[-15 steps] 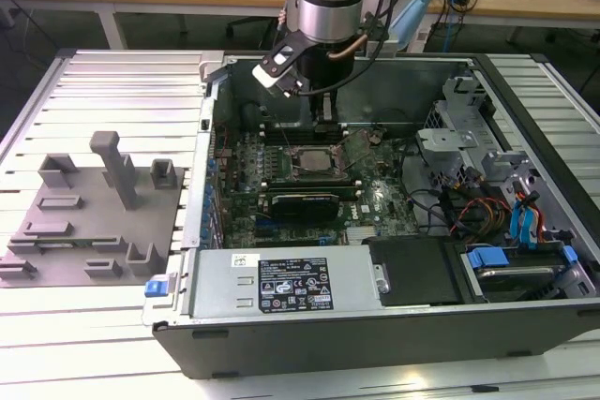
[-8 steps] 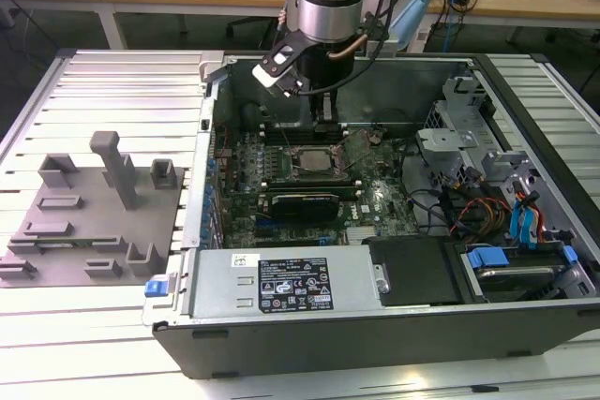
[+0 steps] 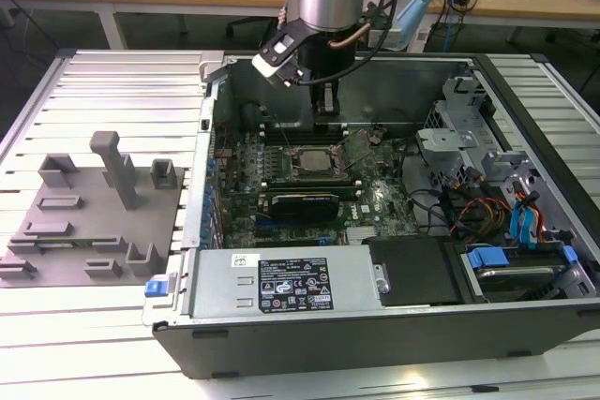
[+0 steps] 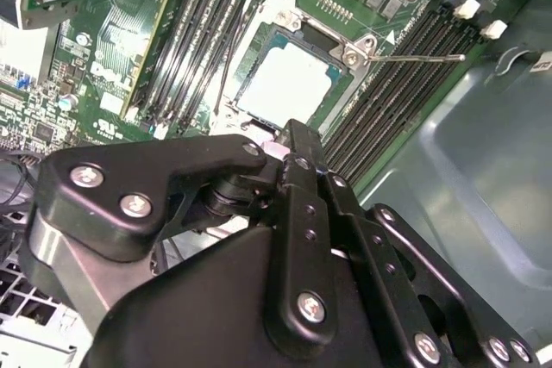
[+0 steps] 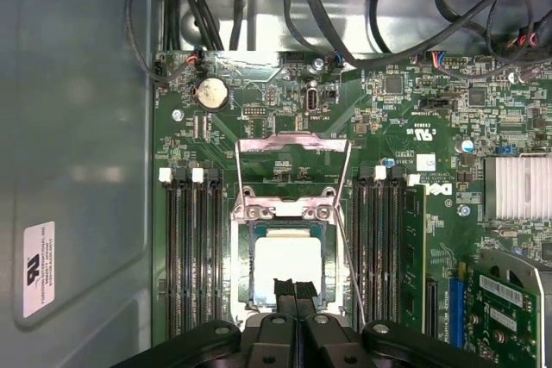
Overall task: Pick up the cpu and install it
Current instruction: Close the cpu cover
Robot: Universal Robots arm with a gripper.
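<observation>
Silvery-white on top, the cpu point(image 5: 289, 265) lay flat inside the motherboard socket point(image 5: 287, 299), its metal load frame point(image 5: 293, 139) hinged up and away from it. In the first wrist view the gripper point(image 5: 294, 289) hung directly over one edge of the chip, its two black fingers pressed together with nothing between them. Whether the tips touched the chip could not be determined. Memory slots point(image 5: 190, 256) flanked the socket on both sides. In the exterior view the arm stood inside the open computer case point(image 3: 375, 344), and the grey plastic tray point(image 3: 94, 203) sat outside the case at the exterior view's left.
</observation>
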